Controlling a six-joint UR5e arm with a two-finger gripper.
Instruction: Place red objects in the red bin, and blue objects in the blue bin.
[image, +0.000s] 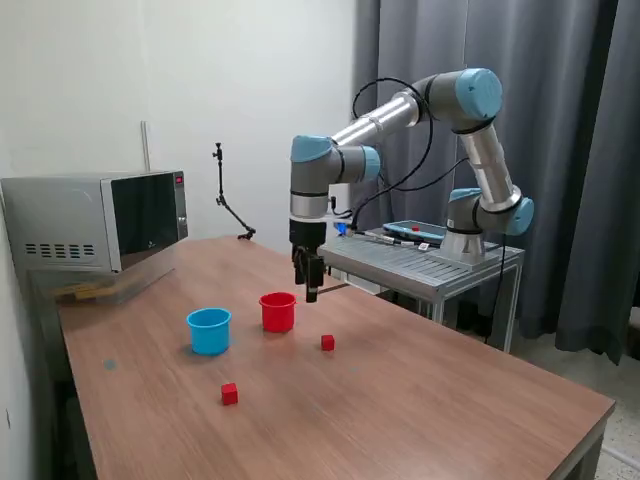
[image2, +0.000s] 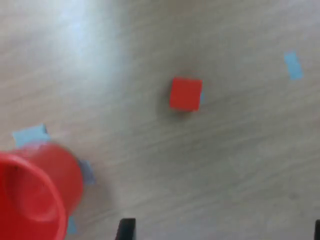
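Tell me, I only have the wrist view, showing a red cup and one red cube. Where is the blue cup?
Observer: The blue cup stands beside the red cup, on the exterior view's left of it.
Operator: Any more red cubes?
Observer: Yes, a second red cube lies apart from both cups, nearer the exterior camera.
Operator: Any blue cubes out there?
Observer: None shows on the table. I cannot see inside the cups.
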